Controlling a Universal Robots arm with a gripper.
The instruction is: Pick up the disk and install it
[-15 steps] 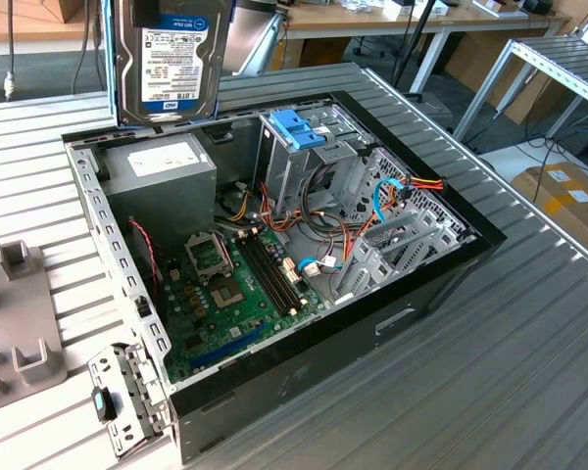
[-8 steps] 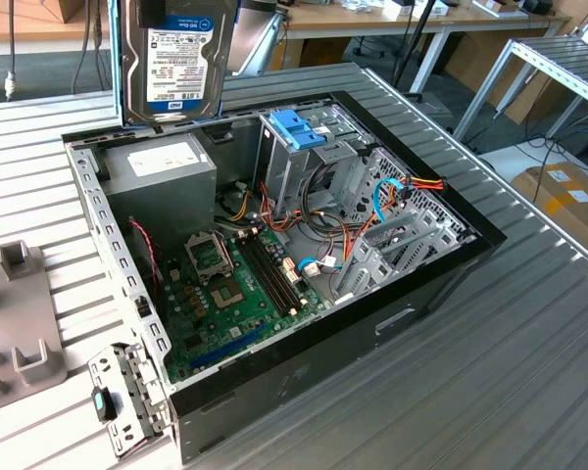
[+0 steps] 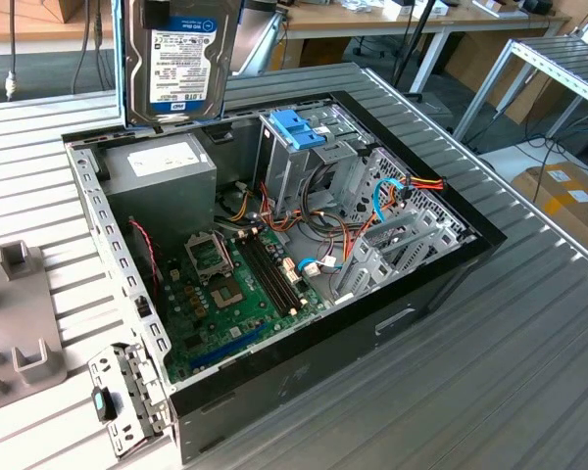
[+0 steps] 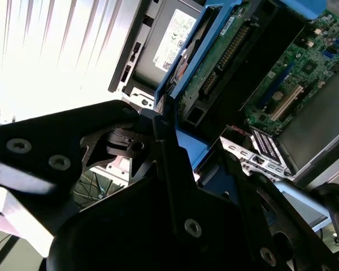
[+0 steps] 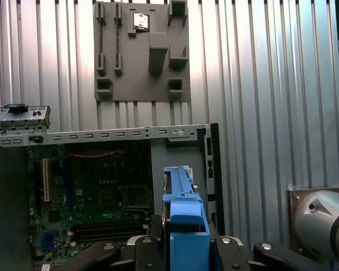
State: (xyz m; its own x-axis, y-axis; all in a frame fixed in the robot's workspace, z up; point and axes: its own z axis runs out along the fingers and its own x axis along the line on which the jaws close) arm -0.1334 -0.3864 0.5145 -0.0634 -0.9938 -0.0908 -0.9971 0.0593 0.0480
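You have the disk (image 3: 181, 59) off the bench (image 3: 519, 372) and in the air. In the exterior view it hangs on edge, label toward the camera, above the far rim of the open computer case (image 3: 421, 284), near the grey power supply (image 3: 162, 176). In the first wrist view your hand (image 5: 183, 251) is closed on it, with 1 black finger on each side of the blue carrier and the jaws no wider than the carrier itself. By my reading the pick-up is done and the install is not: the disk touches nothing in the case. The upright metal cage with the blue handle (image 3: 299, 127) stands well apart, toward the exterior view's right. I cannot tell from here which bay is meant to take the disk. Seating it calls for the carrier's rails to be square to the slot, and for a path clear of the motherboard (image 3: 235, 284) and the loose cables (image 3: 387, 196) (these lie close beside the cage).
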